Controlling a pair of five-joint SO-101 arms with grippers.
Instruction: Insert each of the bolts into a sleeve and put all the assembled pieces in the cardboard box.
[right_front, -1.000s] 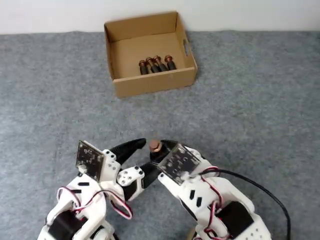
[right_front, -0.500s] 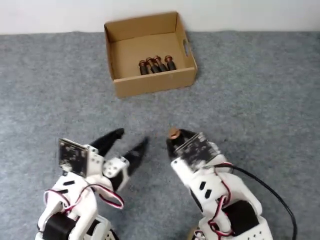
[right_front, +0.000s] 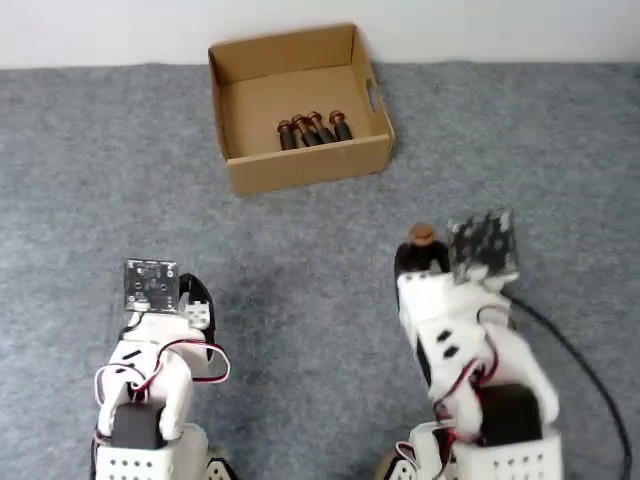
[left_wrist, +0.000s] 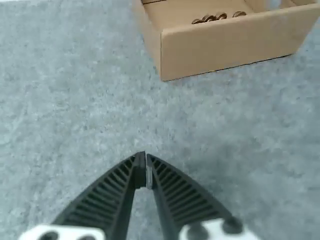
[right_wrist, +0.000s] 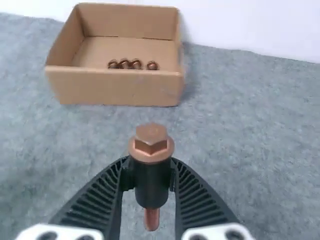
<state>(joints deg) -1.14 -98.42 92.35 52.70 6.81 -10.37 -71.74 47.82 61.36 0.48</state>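
Right gripper clamps an assembled piece, likely bound next for the cardboard box; left gripper sits closed, empty.

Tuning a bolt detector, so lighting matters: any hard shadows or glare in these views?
High view: even light, no hard shadows on the grey mat or in the cardboard box. Right wrist view: the held bolt shows a dull sheen, no glare. Left wrist view: the box front is evenly lit.
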